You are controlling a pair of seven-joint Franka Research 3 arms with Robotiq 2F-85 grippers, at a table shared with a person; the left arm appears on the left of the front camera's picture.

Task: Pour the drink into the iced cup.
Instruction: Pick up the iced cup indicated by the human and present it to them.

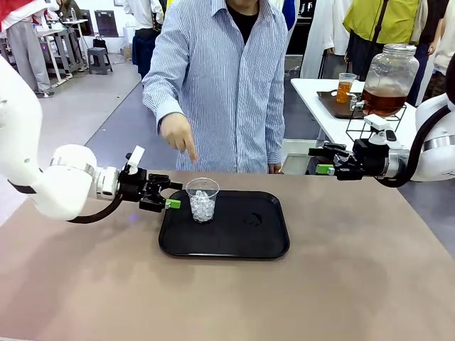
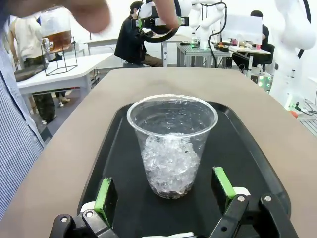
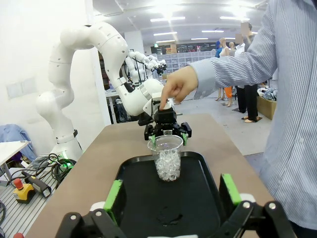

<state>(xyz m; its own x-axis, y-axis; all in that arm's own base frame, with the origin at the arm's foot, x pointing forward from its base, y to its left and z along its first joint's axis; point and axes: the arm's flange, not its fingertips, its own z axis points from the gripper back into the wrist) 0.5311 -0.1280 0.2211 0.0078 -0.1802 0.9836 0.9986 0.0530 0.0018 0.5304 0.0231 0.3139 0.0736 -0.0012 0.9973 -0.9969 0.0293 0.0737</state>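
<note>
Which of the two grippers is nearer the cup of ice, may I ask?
The left gripper, open close beside the cup; the right gripper is off past the tray's other end.

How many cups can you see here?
2. The iced cup stands on the black tray; the amber-filled cup stands on the dark tray farther back, at picture right.

My left gripper (image 1: 173, 195) has open room straight to the iced cup (image 1: 202, 202). Person's hand (image 1: 178, 135) hangs above, blocking the drop from over it. Tray's (image 1: 249, 245) other half is free for my right gripper (image 1: 328, 161).
</note>
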